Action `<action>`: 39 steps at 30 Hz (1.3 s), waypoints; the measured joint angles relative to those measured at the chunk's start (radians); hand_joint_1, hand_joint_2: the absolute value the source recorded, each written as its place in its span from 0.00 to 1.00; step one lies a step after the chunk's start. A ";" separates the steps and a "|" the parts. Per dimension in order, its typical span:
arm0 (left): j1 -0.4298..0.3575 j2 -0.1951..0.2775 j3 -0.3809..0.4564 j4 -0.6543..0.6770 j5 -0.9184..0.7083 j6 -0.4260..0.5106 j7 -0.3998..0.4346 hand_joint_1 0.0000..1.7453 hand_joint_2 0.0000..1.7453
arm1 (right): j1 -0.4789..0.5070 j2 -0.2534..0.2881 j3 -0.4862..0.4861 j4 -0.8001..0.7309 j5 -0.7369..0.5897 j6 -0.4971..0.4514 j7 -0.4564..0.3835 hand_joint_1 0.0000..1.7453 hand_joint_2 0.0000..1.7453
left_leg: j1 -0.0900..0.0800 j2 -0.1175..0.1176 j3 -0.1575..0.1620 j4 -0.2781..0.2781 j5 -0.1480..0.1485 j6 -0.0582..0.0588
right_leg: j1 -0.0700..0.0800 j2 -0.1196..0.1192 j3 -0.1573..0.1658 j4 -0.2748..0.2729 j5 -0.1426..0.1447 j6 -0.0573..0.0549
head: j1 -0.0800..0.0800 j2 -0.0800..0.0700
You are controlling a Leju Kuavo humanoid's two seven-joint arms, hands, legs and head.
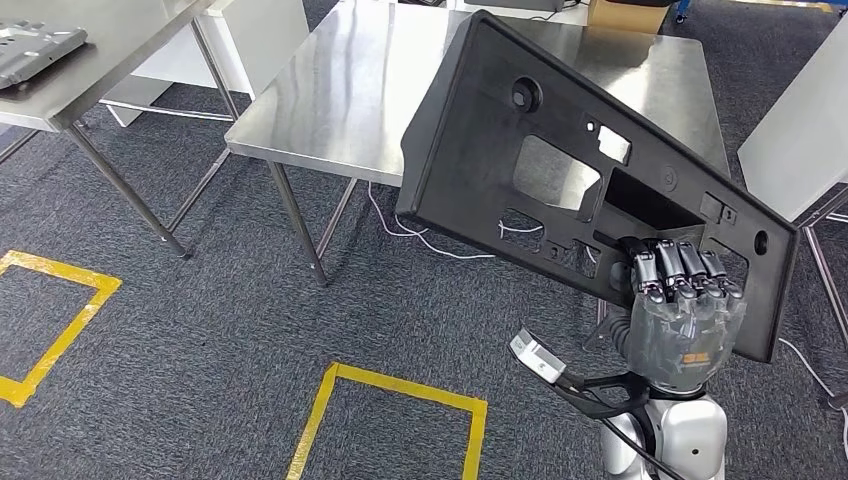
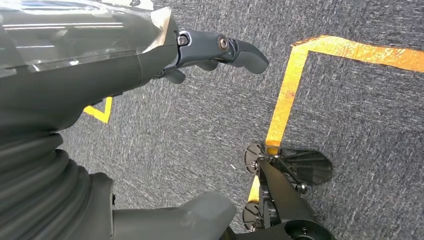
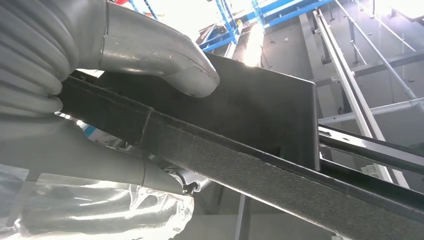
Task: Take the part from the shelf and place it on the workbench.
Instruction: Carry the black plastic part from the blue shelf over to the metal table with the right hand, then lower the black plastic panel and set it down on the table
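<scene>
My right hand [image 1: 683,300] grips the lower right edge of a large black plastic panel [image 1: 560,160] with several cut-outs. I hold the panel tilted in the air, in front of the steel workbench [image 1: 340,90]. In the right wrist view the thick grey thumb [image 3: 165,55] presses on the panel [image 3: 260,110] and the fingers wrap under its rim. My left hand [image 2: 200,50] hangs over the carpet with nothing in it, its fingers apart and lightly bent.
A second steel table [image 1: 110,50] at the far left carries a grey metal part [image 1: 35,50]. Yellow tape squares [image 1: 400,400] mark the grey carpet. A white cable [image 1: 430,235] trails under the workbench. Another table leg [image 1: 825,270] stands at the right.
</scene>
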 joint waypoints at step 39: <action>0.003 0.001 0.025 0.003 0.015 -0.030 0.018 0.00 1.00 | -0.019 -0.078 0.066 0.071 0.000 0.000 0.056 1.00 1.00 | 0.026 -0.007 -0.142 0.283 -0.126 0.001 | -0.002 0.009 0.005 0.017 -0.022 -0.012 | -0.011 0.000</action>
